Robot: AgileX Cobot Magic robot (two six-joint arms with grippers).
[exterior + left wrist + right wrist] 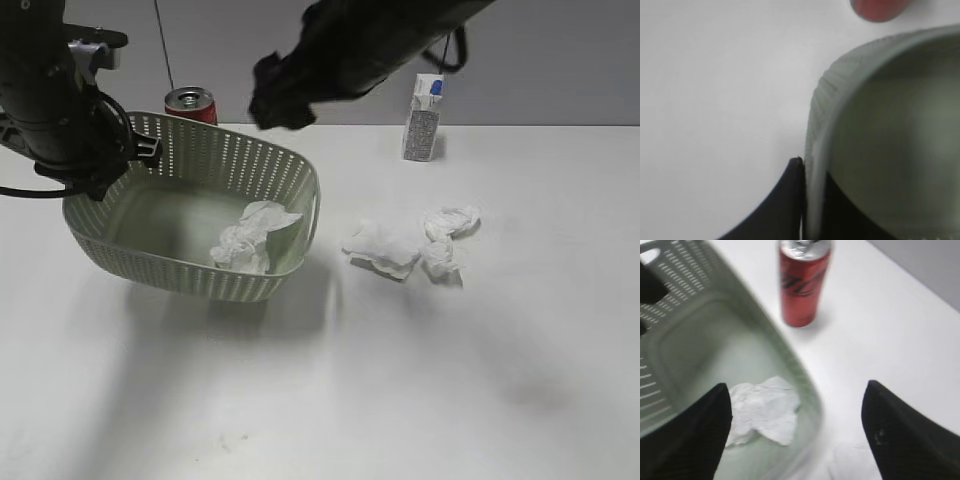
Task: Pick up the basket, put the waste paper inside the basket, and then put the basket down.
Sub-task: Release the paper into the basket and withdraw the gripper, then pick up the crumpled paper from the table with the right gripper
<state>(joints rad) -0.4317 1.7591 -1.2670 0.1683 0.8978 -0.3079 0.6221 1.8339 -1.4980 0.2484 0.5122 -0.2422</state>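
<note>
Basket (pixel 180 215) is tilted and lifted off the table (pixel 500 380) at its left end, where the left gripper (pixel 807 200) is clamped on the rim, one finger outside the wall and one inside. One paper wad (pixel 250 238) lies inside it, below the right gripper (pixel 797 430), whose fingers are spread wide apart and hold nothing, high above the basket's right end. More wads (pixel 410 248) lie on the table to the right of that gripper. Red can (pixel 802 282) stands just beyond the basket; small carton (pixel 422 120) stands far right.
</note>
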